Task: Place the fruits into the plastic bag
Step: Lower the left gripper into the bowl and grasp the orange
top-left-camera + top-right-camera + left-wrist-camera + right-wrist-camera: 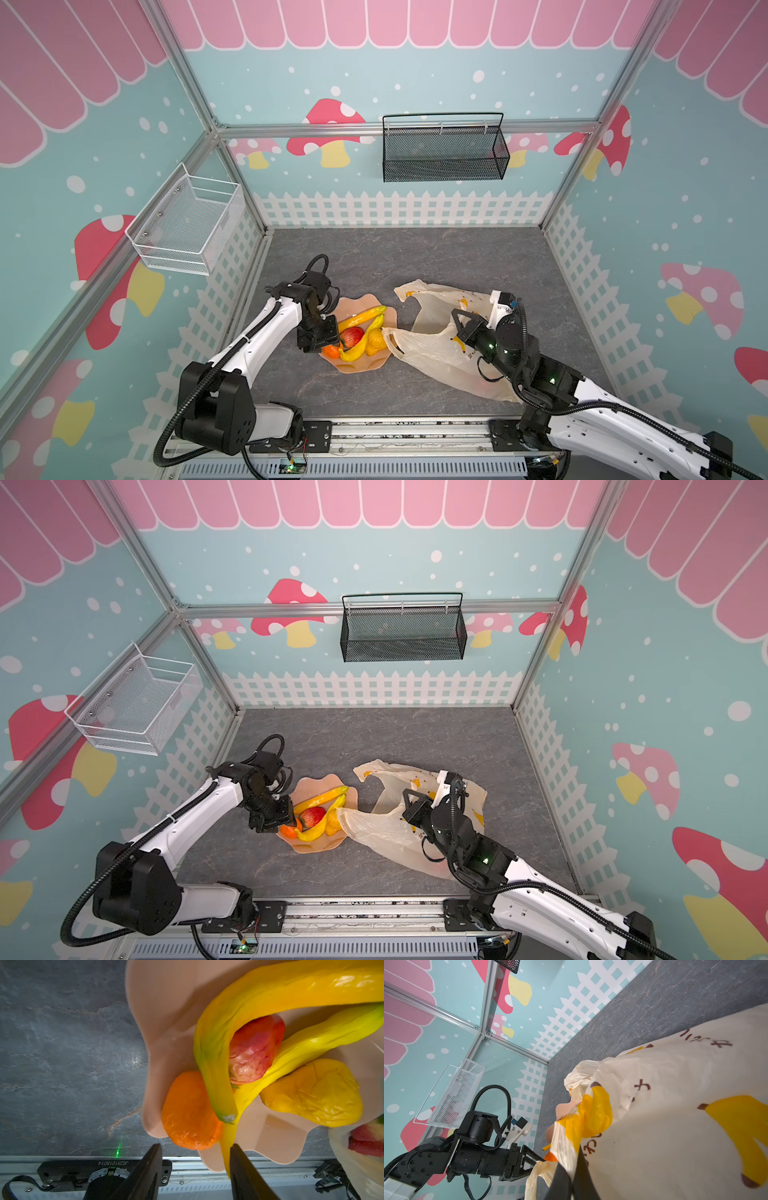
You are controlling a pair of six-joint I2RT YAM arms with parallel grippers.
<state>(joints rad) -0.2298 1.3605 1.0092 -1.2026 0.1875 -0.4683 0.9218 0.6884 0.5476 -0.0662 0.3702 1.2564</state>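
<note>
A peach plate (pixel 360 366) holds two yellow bananas (pixel 362 316) (pixel 270 991), a red fruit (pixel 352 336) (pixel 255 1053), an orange (pixel 331 351) (pixel 189 1113) and a yellow pear-like fruit (pixel 376 341) (pixel 315 1093). My left gripper (pixel 326 343) (pixel 195 1146) is open at the plate's near-left edge. The orange's edge sits at its fingertips, and one finger is above a banana's end. My right gripper (pixel 459 316) (pixel 576 1159) is shut on the rim of the cream plastic bag (pixel 432 351) (pixel 675 1126), which lies to the right of the plate. A red fruit (pixel 365 1140) shows inside the bag.
A black mesh basket (pixel 444 151) hangs on the back wall and a white wire basket (pixel 187 224) on the left wall. The metal rail (pixel 395 436) that carries both arms runs along the front edge. Grey tabletop (pixel 395 257) stretches behind plate and bag.
</note>
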